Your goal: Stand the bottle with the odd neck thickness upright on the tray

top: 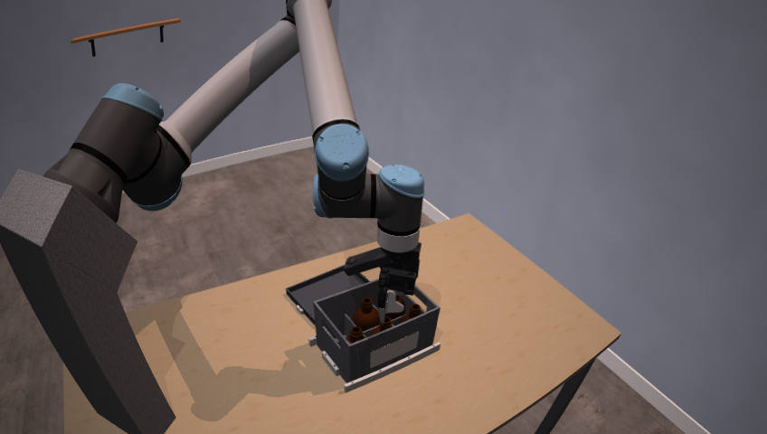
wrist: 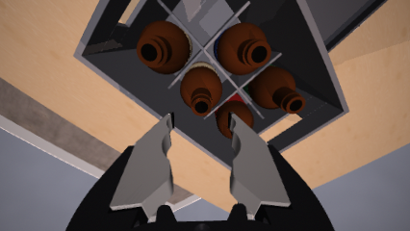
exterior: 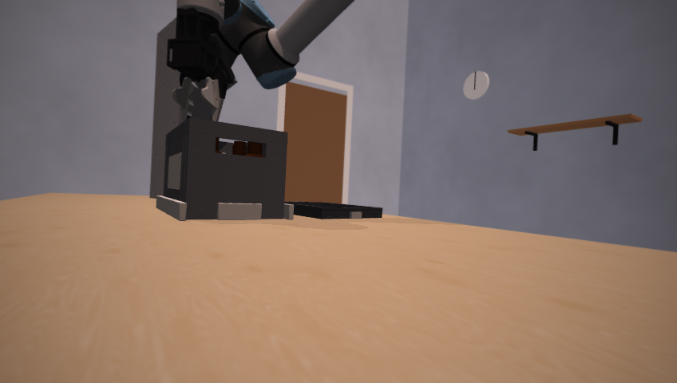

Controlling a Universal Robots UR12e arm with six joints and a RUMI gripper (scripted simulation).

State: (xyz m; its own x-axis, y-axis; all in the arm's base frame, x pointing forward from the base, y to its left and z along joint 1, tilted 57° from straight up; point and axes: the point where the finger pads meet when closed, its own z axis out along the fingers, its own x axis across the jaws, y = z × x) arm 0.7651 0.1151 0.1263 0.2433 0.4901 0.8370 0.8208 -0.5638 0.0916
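Wrist view: grey-fingered black hand point(top: 395, 301) point(exterior: 201, 96) point(wrist: 201, 113), part-open, gripping nothing; five brown glass bottles in dark-grey crate point(top: 371, 330) point(exterior: 235, 182) point(wrist: 323, 58); neck-comparison stage, odd one seemingly unsettled, next requiring careful alignment.

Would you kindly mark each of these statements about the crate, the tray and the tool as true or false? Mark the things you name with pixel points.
1. The crate point(top: 390, 349) point(exterior: 237, 182) point(wrist: 332, 82) holds five bottles. True.
2. The tray point(top: 328, 290) point(exterior: 332, 211) lies inside the crate. False; it lies on the table point(top: 511, 301) point(exterior: 332, 294) point(wrist: 34, 82), beside the crate.
3. The tool point(top: 388, 309) point(exterior: 201, 116) point(wrist: 201, 113) grips a bottle. False; its fingers stand apart, with nothing held.
4. A bottle stands on the tray. False; none does.
5. The crate has dividers point(wrist: 222, 30). True.
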